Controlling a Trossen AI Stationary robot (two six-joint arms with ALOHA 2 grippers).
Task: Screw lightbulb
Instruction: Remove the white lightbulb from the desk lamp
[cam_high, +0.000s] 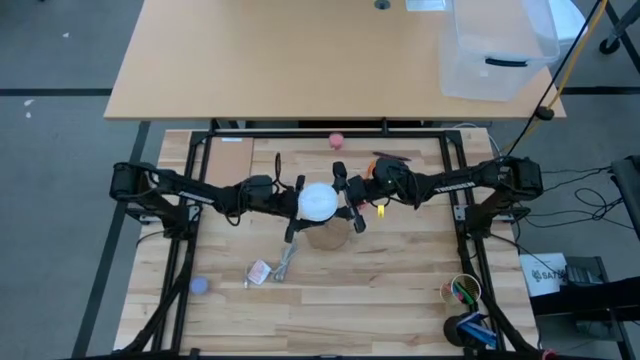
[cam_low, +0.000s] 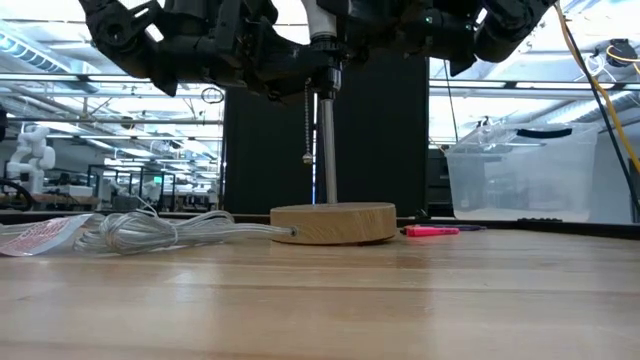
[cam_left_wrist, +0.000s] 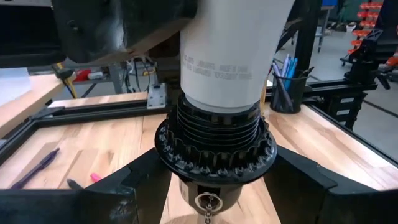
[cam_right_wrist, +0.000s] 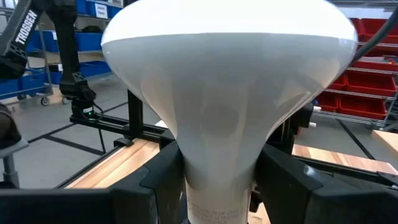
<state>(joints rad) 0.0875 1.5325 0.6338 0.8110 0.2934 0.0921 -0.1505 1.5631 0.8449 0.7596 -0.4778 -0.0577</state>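
One lightbulb (cam_high: 319, 201) between two grippers

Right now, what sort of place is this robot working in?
Probably a robotics lab or workshop: storage bins line shelves, another robot arm stands in the open hall behind, and a lamp base sits on a wooden workbench.

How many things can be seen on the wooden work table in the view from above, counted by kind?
Lightbulb: 1
Lamp base: 1
Pink ball: 1
Blue ball: 1
Cup of pens: 2
Cable with tag: 1
Total: at least 7
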